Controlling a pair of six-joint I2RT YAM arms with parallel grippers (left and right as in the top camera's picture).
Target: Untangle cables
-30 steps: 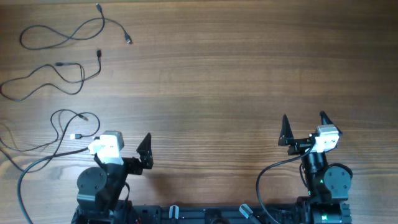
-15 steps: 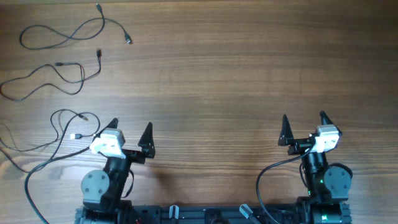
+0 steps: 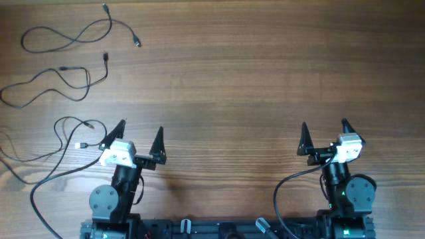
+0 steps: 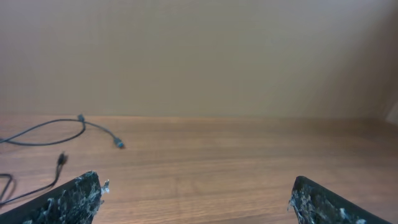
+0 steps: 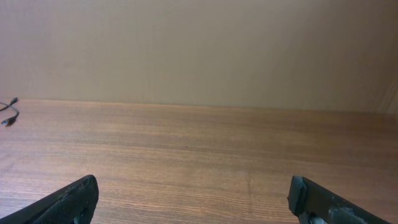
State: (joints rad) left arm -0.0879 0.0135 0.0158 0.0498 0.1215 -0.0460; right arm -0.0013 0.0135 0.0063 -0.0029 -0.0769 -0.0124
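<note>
Overhead: three cables [image 3: 137, 42] lying separate at far left, apparently untangled; left gripper [image 3: 137, 136] and right gripper [image 3: 324, 136] near, jaws wide apart, empty; seemingly little left.

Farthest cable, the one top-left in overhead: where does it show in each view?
Overhead: farthest cable, top-left corner, loose on the wood.
Left wrist: left of centre, its plug end nearest the middle.
Right wrist: only plug tips at the far left edge, probably this cable.
Shared landmark: the wooden table, under it in all three.
</note>
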